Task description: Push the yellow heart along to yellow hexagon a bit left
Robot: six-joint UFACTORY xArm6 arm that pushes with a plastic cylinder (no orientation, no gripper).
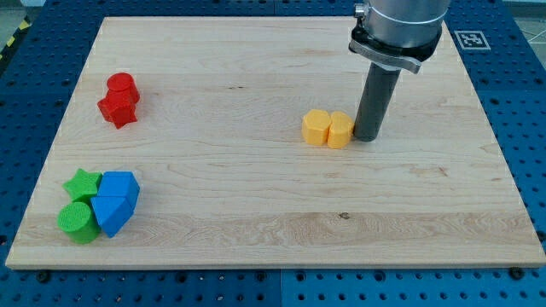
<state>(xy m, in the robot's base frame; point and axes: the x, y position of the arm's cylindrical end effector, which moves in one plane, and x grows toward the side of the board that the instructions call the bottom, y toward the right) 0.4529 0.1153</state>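
Broadly, everything sits on the wooden board, which fills most of the view, and I will place the rest from the yellow pair near its middle, slightly toward the view's right. Next in size is my rod, a dark cylinder coming down from the view's top; my tip stands just beside the right-hand yellow block, touching it or very nearly so. There are no jaws on this rig, only the rod, so nothing is spread or pinched. Far to the lower left of the yellow pair lies a cluster: two blue blocks, packed too tightly to separate cleanly, with a green star and a green cylinder against them. Up and far left of the pair are a red cylinder and a red star, one stacked close behind the other. Smallest are the task's own pieces: the yellow heart, as I read it, next to my tip, and the yellow hexagon touching its left side. Which is which is hard to be sure of at this size. The risk I judge from here: since the two already touch, a further leftward shove would carry the hexagon along too, and an off-centre contact could spin the heart around the tip and split the pair.
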